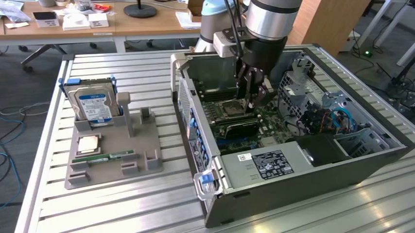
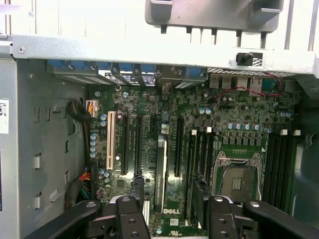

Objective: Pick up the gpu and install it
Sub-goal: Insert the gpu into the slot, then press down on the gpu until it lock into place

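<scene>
The open computer case [image 1: 292,165] lies on the slatted surface [image 1: 116,204], and its walls and drive cage [image 1: 302,90] hem the gripper [image 1: 251,97] in closely; I judge the free room to be straight up. On the motherboard [image 2: 234,114] the gpu [image 2: 160,169] stands on edge in a slot, apparently seated, between the spread, empty fingers [image 2: 137,194]. Risk: sideways drift would lever the card or strike the CPU socket [image 2: 234,181] nearby.

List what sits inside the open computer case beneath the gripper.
A green motherboard with a CPU socket and dark slots. The gpu stands edge-up between the open gripper fingers. The power supply hides whatever lies under it.
</scene>
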`<state>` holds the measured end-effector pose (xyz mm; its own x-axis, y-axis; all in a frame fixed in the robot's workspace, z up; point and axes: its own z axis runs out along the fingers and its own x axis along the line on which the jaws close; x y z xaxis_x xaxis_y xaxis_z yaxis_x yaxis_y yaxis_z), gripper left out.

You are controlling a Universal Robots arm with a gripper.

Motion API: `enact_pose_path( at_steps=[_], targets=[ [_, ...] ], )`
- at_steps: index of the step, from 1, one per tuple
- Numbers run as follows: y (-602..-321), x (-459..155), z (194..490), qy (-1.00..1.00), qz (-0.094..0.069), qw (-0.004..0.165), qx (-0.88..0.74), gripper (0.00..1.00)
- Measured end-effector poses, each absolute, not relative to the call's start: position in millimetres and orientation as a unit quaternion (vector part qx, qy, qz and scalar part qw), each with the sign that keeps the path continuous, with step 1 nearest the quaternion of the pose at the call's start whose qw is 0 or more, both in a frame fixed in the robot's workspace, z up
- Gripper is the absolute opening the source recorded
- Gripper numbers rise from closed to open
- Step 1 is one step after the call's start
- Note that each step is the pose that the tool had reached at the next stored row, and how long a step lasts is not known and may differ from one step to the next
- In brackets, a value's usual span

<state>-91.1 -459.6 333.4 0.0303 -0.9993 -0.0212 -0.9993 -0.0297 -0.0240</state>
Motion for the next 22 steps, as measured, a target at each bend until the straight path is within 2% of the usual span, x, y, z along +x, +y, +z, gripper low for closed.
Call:
enact_pose_path(
  at_steps=[22],
  targets=[
    [-453.9, -90.9, 333.0, 0.702, 0.001, 0.014, -0.712, 0.52]
  ],
)
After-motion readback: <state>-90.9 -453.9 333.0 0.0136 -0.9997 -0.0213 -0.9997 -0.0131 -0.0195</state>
